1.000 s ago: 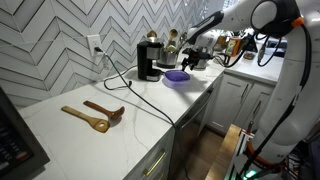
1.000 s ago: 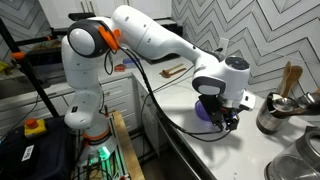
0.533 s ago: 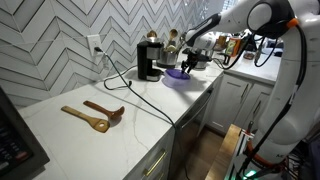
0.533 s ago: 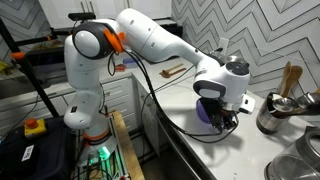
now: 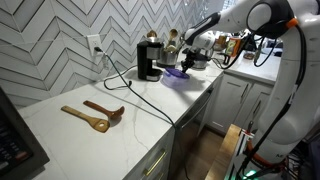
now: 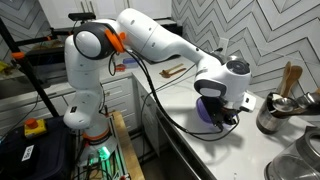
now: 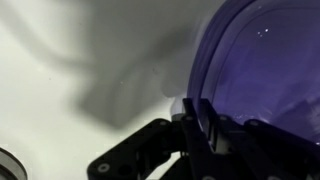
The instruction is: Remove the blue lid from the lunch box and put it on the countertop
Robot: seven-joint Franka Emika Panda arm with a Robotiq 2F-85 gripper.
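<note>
The blue lid [image 7: 262,60] fills the upper right of the wrist view as a glossy violet-blue disc. My gripper [image 7: 195,128] is shut on its near rim, the dark fingers [image 7: 205,120] pressed together over the edge. In both exterior views the gripper [image 5: 188,63] [image 6: 226,116] hangs over the lid [image 5: 176,73] [image 6: 206,112] on the white countertop [image 5: 60,135] [image 6: 230,155] beside the coffee maker. The lunch box shows beneath the lid.
A black coffee maker [image 5: 148,60] stands just behind the lid, with its cable [image 5: 140,97] trailing over the countertop. Two wooden spoons [image 5: 95,115] lie further along. A steel pot [image 6: 274,113] with utensils stands close by the gripper.
The jaws have gone from wide open to shut on the lid's rim. The arm has hardly moved.
</note>
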